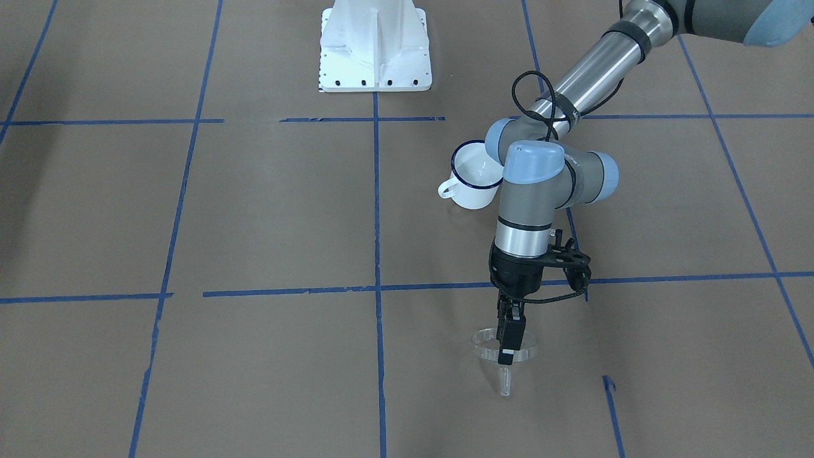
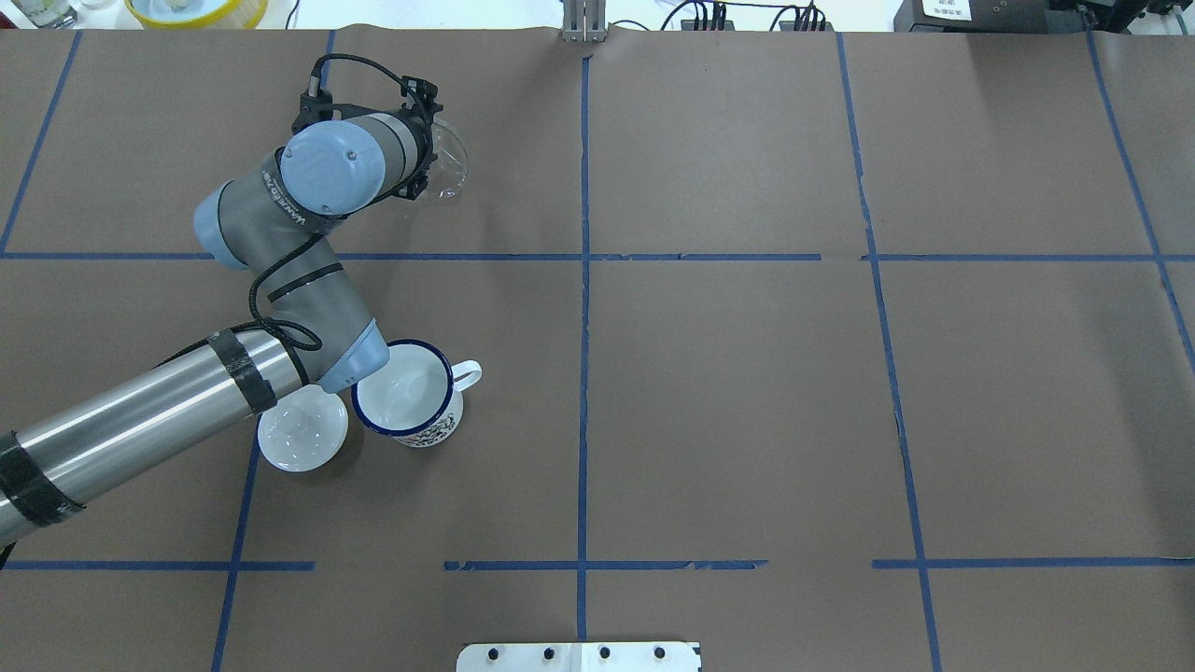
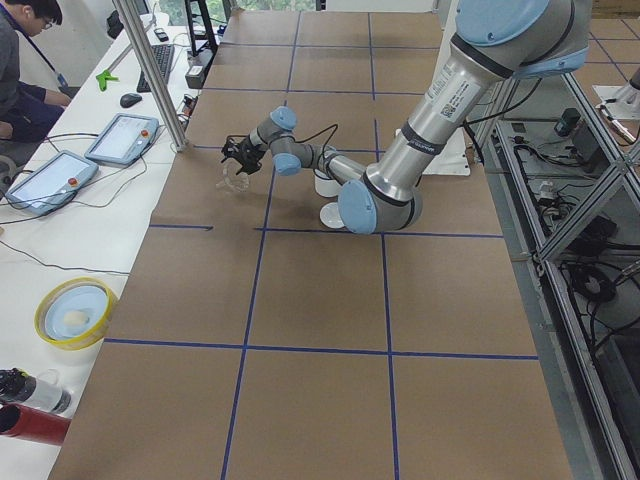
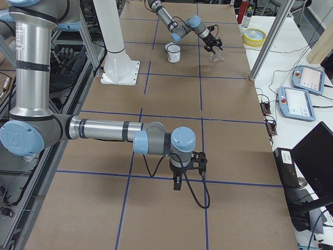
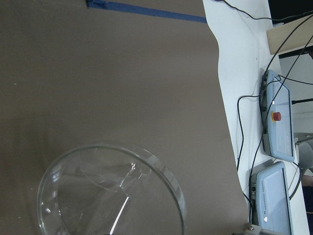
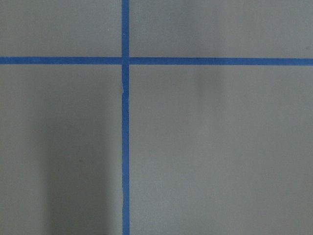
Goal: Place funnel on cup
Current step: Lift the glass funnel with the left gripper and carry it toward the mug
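The clear funnel (image 1: pixel 504 356) is at my left gripper (image 1: pixel 509 346), far from the robot's base, its spout pointing toward the operators' side. The narrow fingers stand apart at the funnel's rim and are still closing. In the overhead view the funnel (image 2: pixel 448 163) pokes out beside the left wrist. The left wrist view shows its round rim (image 5: pixel 110 191) close up. The white mug with a blue rim (image 2: pixel 408 401) stands upright under the left arm's elbow, handle to the right; it also shows in the front view (image 1: pixel 474 178). My right gripper (image 4: pixel 177 183) hangs over bare paper; I cannot tell its state.
A round white lid (image 2: pixel 302 427) lies just left of the mug, partly under the left forearm. The robot's white base (image 1: pixel 375 48) stands at the near table edge. Blue tape lines grid the brown paper. Teach pendants (image 5: pixel 276 122) lie past the table's far edge.
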`<action>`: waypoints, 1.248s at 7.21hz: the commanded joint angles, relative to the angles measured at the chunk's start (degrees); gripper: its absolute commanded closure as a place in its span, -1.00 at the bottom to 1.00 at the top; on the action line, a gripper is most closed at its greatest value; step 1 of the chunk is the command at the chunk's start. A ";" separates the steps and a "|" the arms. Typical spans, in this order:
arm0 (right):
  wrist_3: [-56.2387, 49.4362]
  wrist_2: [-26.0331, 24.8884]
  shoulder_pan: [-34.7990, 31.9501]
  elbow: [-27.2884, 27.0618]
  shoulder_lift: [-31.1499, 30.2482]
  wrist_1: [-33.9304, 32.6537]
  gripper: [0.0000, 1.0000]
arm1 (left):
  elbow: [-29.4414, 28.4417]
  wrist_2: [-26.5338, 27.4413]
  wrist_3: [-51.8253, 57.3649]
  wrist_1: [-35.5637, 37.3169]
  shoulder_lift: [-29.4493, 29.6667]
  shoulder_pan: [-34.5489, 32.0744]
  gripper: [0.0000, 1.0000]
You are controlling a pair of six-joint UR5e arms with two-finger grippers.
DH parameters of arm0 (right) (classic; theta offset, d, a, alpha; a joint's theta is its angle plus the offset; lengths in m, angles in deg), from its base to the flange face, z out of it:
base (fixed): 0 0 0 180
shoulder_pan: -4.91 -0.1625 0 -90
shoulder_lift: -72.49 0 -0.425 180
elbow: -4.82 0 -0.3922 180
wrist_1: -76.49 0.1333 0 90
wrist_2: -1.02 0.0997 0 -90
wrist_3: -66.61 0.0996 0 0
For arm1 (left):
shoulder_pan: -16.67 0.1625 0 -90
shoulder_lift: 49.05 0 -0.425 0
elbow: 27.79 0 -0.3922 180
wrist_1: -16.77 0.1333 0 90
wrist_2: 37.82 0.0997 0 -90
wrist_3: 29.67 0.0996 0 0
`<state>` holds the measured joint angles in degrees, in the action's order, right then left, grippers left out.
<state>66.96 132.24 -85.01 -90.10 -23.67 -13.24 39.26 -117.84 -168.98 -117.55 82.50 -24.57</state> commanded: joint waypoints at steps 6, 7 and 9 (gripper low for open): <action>0.00 0.00 0.00 0.00 0.00 0.00 -1.00 | 3.66 0.04 0.09 -2.17 -0.15 -1.20 1.00; 0.00 0.00 0.00 0.00 0.00 0.00 -1.00 | 7.35 -0.13 0.35 -1.73 -0.06 -1.64 1.00; 0.00 0.00 0.00 0.00 0.00 0.00 -1.00 | 10.72 -0.57 0.35 -1.11 -0.15 -2.69 1.00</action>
<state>66.96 132.24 -85.01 -90.10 -23.67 -13.24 47.74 -118.13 -168.71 -118.96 82.41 -26.69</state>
